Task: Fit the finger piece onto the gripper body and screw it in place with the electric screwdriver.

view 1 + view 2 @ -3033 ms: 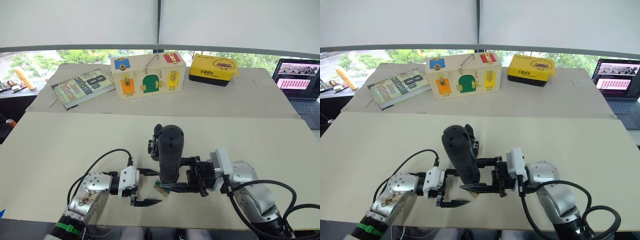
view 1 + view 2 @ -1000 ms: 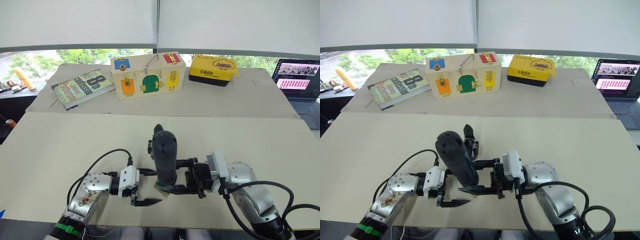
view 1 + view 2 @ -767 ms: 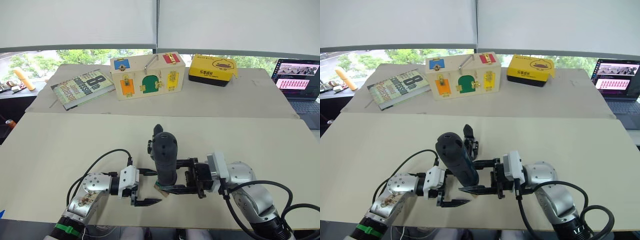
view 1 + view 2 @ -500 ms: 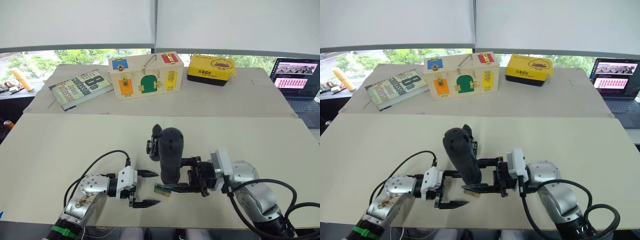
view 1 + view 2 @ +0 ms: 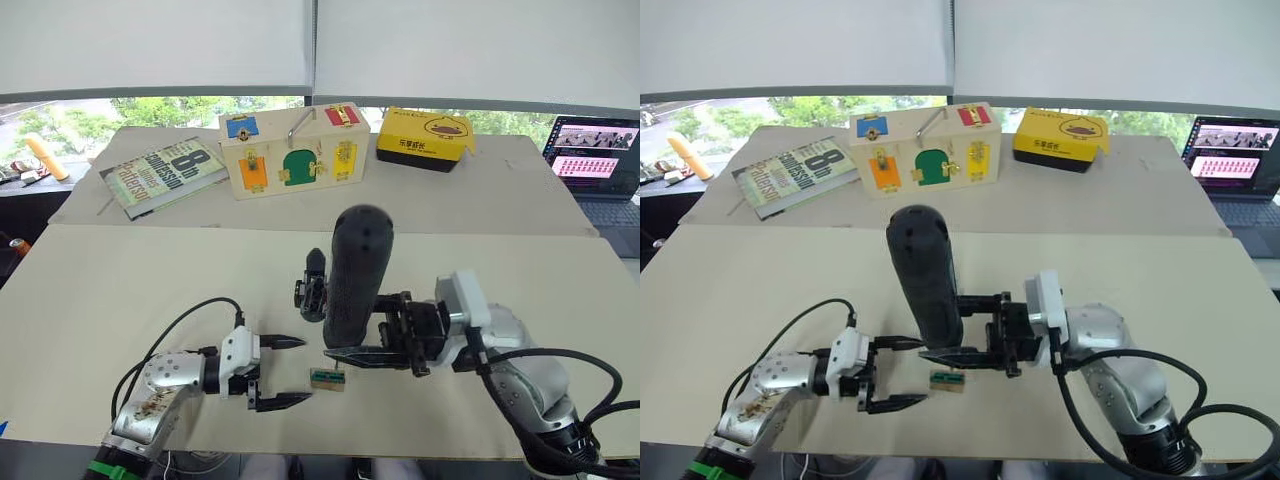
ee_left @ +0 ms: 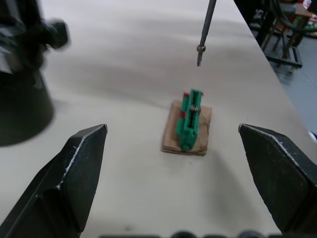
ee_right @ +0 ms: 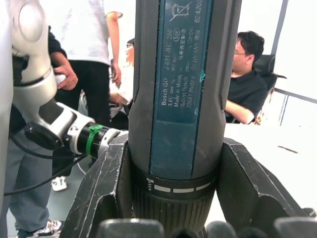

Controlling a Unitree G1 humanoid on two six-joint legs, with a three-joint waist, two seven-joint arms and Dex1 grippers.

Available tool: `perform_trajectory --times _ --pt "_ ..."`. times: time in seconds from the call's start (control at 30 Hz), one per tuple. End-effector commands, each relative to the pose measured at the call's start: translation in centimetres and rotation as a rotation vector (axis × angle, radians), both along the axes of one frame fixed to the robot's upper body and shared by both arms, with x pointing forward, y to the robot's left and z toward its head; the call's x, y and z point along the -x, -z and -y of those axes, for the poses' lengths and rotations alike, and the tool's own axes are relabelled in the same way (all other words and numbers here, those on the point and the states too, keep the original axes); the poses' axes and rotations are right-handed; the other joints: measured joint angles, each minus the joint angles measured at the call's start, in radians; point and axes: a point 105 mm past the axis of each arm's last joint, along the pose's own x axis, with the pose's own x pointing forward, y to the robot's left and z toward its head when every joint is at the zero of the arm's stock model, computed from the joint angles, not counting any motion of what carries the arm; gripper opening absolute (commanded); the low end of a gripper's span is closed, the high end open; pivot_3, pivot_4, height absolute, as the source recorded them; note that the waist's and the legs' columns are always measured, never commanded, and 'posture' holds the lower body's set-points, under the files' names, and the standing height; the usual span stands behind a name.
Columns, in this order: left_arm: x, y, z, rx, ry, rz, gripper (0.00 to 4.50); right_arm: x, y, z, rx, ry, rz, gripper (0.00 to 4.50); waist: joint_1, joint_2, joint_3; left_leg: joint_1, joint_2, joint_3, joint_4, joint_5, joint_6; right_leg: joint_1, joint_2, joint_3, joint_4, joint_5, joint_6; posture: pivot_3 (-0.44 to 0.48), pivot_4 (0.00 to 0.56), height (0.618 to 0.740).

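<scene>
Now the electric screwdriver [image 5: 356,275], clamped upright in the right tool [image 5: 372,325], has risen off the small green piece on its brown pad [image 5: 327,379]; in the left wrist view its bit tip [image 6: 199,55] hangs clear above that piece. The gripper body [image 5: 312,290] stands on the tabletop [image 5: 120,290] at about 11 o'clock from the green piece. At 9 o'clock, the left tool [image 5: 285,372] has backed away, wide open and empty. Apparently a screw was being picked up; driving remains undone.

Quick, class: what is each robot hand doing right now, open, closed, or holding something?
Left hand: open, holding nothing.
Right hand: closed on the electric screwdriver.
</scene>
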Motion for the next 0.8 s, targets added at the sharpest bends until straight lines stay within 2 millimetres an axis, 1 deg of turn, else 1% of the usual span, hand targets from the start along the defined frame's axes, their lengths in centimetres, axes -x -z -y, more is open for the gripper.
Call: perform_trajectory --times 0.03,0.13,0.2,0.27,0.4,0.53,0.63,0.8 --pt "0.1 -2.6 -0.8 0.058 -0.012 0.043 4.5 0.4 -3.2 0.7 -0.059 0.001 0.069 1.93 0.0 0.0 0.0 0.0 0.0 0.0 0.0 0.0 0.0 0.0 0.0 0.0 0.0 0.0 0.0 0.0 0.15 0.74" --pt "0.3 -3.9 -1.5 0.088 -0.023 0.033 4.5 0.0 -4.5 1.4 -0.061 0.02 0.075 1.93 0.0 0.0 0.0 0.0 0.0 0.0 0.0 0.0 0.0 0.0 0.0 0.0 0.0 0.0 0.0 0.0 0.15 0.74" --pt "0.2 -5.1 -1.7 0.115 -0.032 0.058 4.5 -0.3 -5.2 2.0 -0.058 0.034 0.078 1.93 0.001 0.0 0.0 0.0 0.0 0.0 0.0 0.0 0.0 0.0 0.0 0.0 0.0 0.0 0.0 0.0 0.15 0.74" --pt "0.1 -5.8 -1.9 0.124 -0.038 0.065 4.5 -0.7 -5.7 2.5 -0.054 0.049 0.084 1.93 0.001 0.0 0.0 -0.001 0.0 0.0 0.0 0.0 0.0 0.0 0.0 -0.001 -0.001 0.0 0.0 0.0 0.15 0.74" --pt "-0.4 -6.7 -3.0 0.131 -0.084 0.037 4.5 -2.6 -7.7 4.1 -0.055 0.123 0.12 1.93 -0.002 0.0 0.0 -0.001 0.0 0.0 0.0 0.0 0.0 0.0 0.0 0.0 0.0 0.0 0.0 0.0 0.15 0.74" --pt "-1.1 -7.2 -4.3 0.114 -0.124 0.043 4.5 -4.6 -8.8 4.8 -0.065 0.17 0.101 1.93 -0.002 0.0 0.001 0.0 0.0 0.001 0.0 0.0 0.0 0.0 0.001 0.0 0.0 0.0 0.0 0.0 0.15 0.74" --pt "-1.8 -7.4 -5.2 0.117 -0.169 0.055 4.5 -5.5 -9.3 4.8 -0.075 0.167 0.074 1.93 -0.002 0.0 0.001 -0.001 0.0 0.001 0.0 0.0 0.0 0.0 0.002 0.0 0.0 0.0 0.0 0.0 0.15 0.74" --pt "-3.5 -8.0 -6.0 0.124 -0.232 0.092 4.5 -6.8 -10.1 3.7 -0.104 0.146 0.058 1.93 -0.004 0.0 0.001 -0.001 0.0 0.002 0.0 0.0 0.0 0.0 0.002 -0.001 0.0 0.0 0.0 0.0 0.15 0.74"
